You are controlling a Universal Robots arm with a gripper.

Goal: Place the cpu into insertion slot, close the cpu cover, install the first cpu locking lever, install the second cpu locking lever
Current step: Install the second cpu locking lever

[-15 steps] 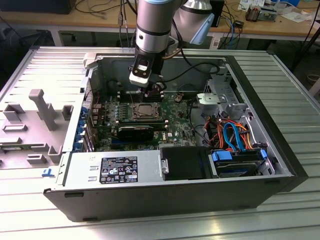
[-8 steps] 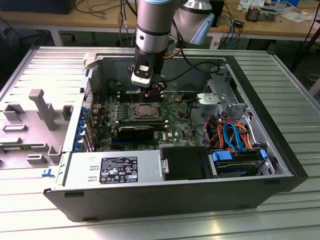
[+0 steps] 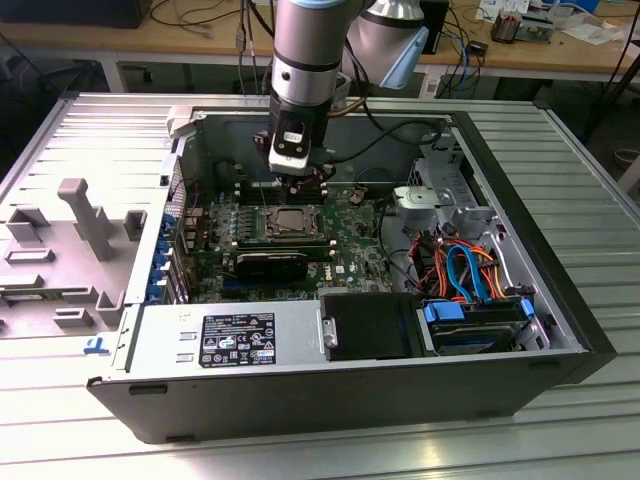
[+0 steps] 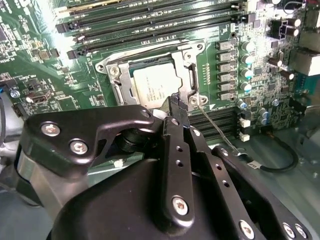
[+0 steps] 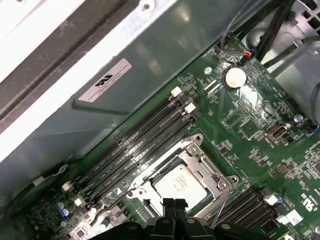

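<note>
Exterior view: the gripper [image 3: 302, 188] hangs over the socket [image 3: 270, 222]. Second wrist view: the chip [image 4: 157, 85] sits under its cover [image 4: 189, 62], gripper pressed together beside a thin lever [image 4: 215, 127]. First wrist view: that lever [image 5: 220, 212], seemingly unlatched, could slip off and spring back

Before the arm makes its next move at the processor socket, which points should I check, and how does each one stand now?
1. cpu lying flat in the insertion slot: ok.
2. cpu cover down around the chip: ok.
3. Wire locking lever latched: not ok, it appears to stick out sideways from the socket corner.
4. Second lever latched: cannot tell.
5. Claw closed, with its tips at the cover's edge: ok.
</note>
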